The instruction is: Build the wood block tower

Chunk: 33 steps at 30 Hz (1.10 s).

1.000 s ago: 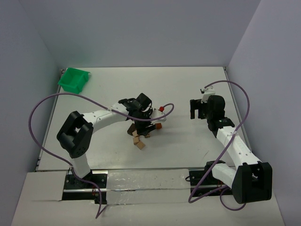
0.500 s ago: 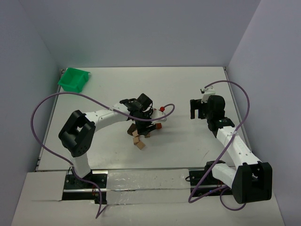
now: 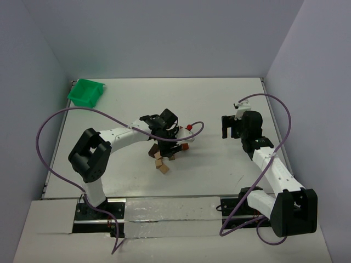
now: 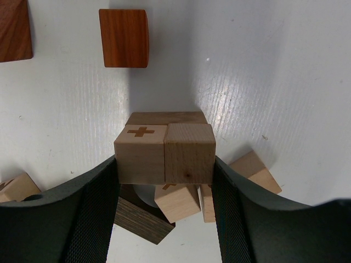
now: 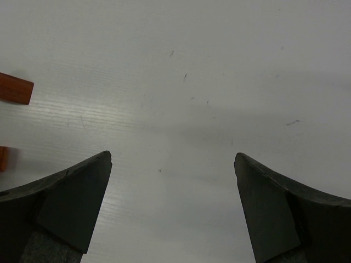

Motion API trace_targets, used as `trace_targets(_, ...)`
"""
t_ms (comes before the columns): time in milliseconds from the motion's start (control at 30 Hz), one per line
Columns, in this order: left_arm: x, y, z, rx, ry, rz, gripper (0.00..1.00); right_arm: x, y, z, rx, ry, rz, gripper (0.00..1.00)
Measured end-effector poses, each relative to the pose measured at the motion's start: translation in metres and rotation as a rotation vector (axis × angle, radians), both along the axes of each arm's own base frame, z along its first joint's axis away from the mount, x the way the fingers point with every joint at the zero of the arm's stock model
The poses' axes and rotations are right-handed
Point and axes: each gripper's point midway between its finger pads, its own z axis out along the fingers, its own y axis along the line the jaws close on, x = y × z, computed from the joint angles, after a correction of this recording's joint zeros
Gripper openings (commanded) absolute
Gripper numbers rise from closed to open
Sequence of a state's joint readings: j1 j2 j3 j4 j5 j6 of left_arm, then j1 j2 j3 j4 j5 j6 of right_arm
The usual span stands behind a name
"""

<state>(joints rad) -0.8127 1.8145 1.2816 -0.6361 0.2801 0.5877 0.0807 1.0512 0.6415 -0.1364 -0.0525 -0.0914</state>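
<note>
Left fingers clamp two tan cubes abreast, their row spanning the gap, over loose wood blocks; right fingers gape, well apart.

Reddish blk cut off at top-left edge, dark blk partly hidden

White table, pale lavender walls on three sides, even light

Crowded at left gripper by two tan cubes between fingers, loose wood blocks beneath; open across table at right gripper.
</note>
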Motion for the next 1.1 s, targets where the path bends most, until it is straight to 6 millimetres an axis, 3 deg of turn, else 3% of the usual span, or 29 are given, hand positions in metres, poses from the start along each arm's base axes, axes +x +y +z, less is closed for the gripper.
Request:
trace_targets(433, 0.0018, 0.0014, -0.0003, 0.008, -0.009, 0.004, 0.57, 0.0000, 0.0000, 0.0000, 0.000, 0.000, 0.000, 1.00)
trace_targets(933, 0.0010, 0.0033, -0.0009, 0.016, -0.008, 0.000, 0.80, 0.0001, -0.0001, 0.0001, -0.003, -0.001, 0.002, 1.00)
trace_targets(1100, 0.0004, 0.0038, -0.0011, 0.018, -0.006, -0.006, 0.96, 0.0001, -0.0003, 0.0000, -0.003, -0.001, 0.001, 1.00)
